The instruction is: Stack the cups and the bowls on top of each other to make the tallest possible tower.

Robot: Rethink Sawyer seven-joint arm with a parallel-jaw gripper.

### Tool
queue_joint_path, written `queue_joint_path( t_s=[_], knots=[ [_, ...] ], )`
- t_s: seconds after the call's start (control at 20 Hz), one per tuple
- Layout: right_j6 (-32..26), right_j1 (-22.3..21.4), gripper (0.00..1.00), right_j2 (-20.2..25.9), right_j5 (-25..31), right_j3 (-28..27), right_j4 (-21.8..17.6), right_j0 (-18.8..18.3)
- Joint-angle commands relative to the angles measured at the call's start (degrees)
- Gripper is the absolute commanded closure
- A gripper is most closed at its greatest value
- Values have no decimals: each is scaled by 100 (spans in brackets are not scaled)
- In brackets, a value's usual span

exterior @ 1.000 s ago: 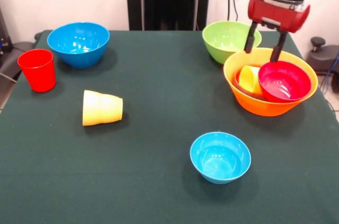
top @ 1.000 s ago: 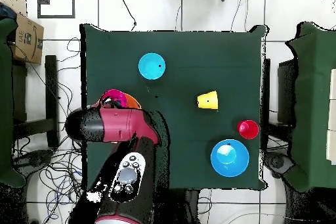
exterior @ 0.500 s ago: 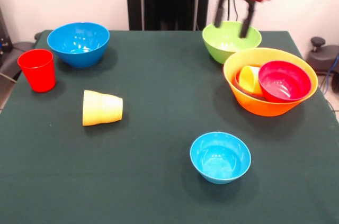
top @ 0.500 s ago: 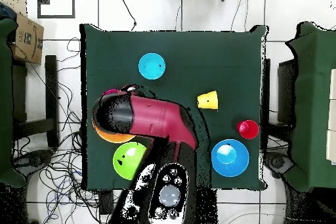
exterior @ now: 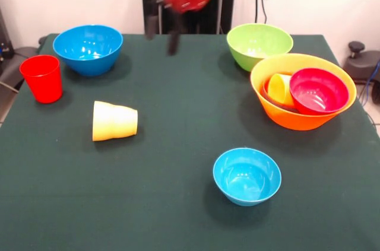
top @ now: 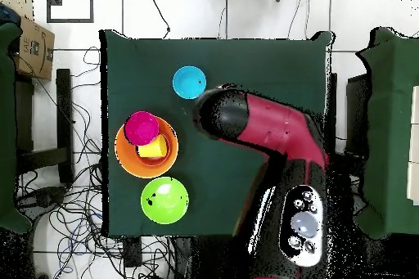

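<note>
While the gripper (exterior: 161, 36) hangs above the table's (exterior: 178, 120) far middle in the front view, its two dark fingers (exterior: 173, 42) are blurred but stand apart with nothing between them. It sits between the blue bowl (exterior: 88, 48) and the green bowl (exterior: 259, 45), touching neither. The red arm (top: 270, 132) crosses the table's middle in the overhead view and hides the things under it there.

The big orange bowl (exterior: 303, 94) stands at the right side in the front view, just in front of the green bowl. Inside it a crimson bowl (exterior: 318, 91) rests upright against the right wall, and a yellow cup (exterior: 280, 88) lies tilted beside it on the left. These three and a red bowl under the cup make the only pile on the table; the overhead view shows the crimson bowl (top: 141, 127) and the cup (top: 152, 149) side by side in the orange bowl (top: 146, 146).

A red cup (exterior: 42, 78) stands upright near the left edge, just in front of the blue bowl. A second yellow cup (exterior: 114, 121) lies on its side, mouth to the left. A light-blue bowl (exterior: 246, 175) sits alone, upright, nearest the camera.
</note>
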Motion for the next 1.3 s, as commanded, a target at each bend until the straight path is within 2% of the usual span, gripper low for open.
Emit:
queue_joint_path(
  t_s=[0.05,0.4,0.85,1.3],
  knots=[
    [-1175,1129,0,1012,-627,-343,-936,-334],
    [-822,1359,0,1159,-954,-390,-1163,-396],
    [-1126,1146,0,1478,-873,-200,-1482,-830],
    [-1119,893,0,1676,-611,-105,-1676,-1012]
  ],
)
